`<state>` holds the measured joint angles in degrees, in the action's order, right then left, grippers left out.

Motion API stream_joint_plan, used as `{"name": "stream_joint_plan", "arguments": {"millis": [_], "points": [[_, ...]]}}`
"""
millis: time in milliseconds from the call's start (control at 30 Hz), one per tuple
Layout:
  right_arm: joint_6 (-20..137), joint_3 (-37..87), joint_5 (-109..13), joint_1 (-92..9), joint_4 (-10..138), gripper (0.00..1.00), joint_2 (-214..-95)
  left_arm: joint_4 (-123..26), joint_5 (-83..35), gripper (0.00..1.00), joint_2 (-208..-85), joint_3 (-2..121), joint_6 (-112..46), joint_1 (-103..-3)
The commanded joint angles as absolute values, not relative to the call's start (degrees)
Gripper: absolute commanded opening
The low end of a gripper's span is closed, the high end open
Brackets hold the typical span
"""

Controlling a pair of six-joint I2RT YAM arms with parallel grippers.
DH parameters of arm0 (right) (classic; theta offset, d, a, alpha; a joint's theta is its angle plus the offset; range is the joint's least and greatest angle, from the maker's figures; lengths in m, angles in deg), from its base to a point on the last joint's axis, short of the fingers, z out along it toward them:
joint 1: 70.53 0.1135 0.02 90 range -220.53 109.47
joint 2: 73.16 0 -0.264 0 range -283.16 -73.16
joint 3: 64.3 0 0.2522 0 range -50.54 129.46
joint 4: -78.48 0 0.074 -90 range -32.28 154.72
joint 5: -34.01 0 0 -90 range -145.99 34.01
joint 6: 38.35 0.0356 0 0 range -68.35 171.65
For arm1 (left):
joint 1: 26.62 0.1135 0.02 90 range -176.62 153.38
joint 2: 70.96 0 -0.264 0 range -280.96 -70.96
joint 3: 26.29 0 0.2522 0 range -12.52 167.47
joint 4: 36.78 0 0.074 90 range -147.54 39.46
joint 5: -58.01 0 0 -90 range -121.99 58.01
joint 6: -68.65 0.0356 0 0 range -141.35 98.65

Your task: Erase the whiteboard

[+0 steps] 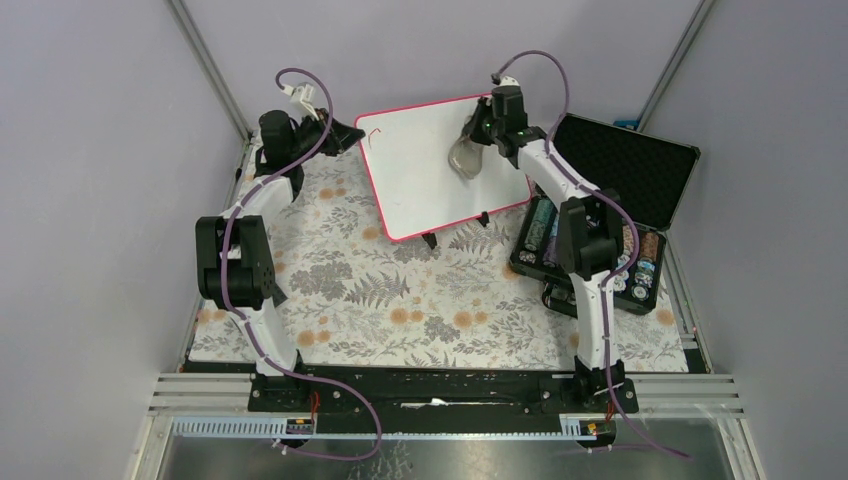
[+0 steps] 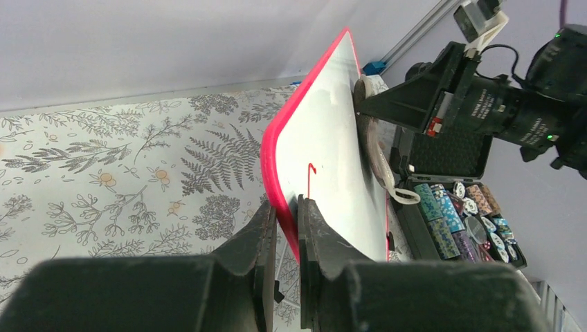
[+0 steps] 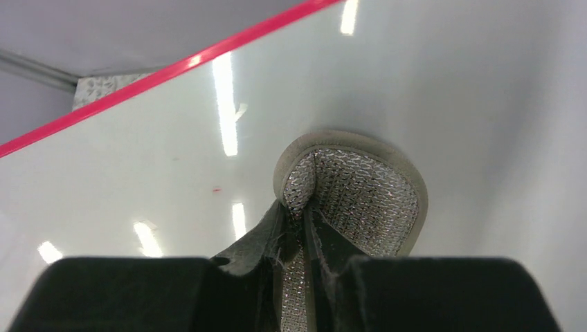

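Observation:
The whiteboard, glossy white with a pink-red frame, stands tilted at the back of the table. My left gripper is shut on its left frame edge, seen in the left wrist view. A small red mark remains on the whiteboard near that edge. My right gripper is shut on a grey sparkly scrubbing pad pressed against the board face. In the right wrist view the pad lies folded against the whiteboard, where a tiny red speck shows.
An open black foam-lined case with poker chips stands at the right, close to the board's right edge. A floral mat covers the table. Grey walls and metal frame rails enclose the cell.

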<state>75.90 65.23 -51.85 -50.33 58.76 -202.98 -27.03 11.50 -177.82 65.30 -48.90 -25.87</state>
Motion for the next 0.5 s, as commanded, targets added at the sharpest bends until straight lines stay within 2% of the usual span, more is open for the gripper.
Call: {"name": "stream_joint_plan", "arguments": {"millis": [0,267,467], "points": [[76.56,61.31,-53.43,-52.16,57.11,0.00,-202.57,-26.73,14.33,0.00,-177.76,65.06,-44.89,-26.71],[77.08,69.86,-46.64,-49.00,55.69,0.00,-206.06,-26.90,14.13,0.00,-177.75,65.09,-44.74,-26.71],[75.05,86.13,-45.01,-41.94,49.60,0.00,-211.97,-26.98,14.13,0.00,-177.70,65.08,-44.73,-26.71]]}}
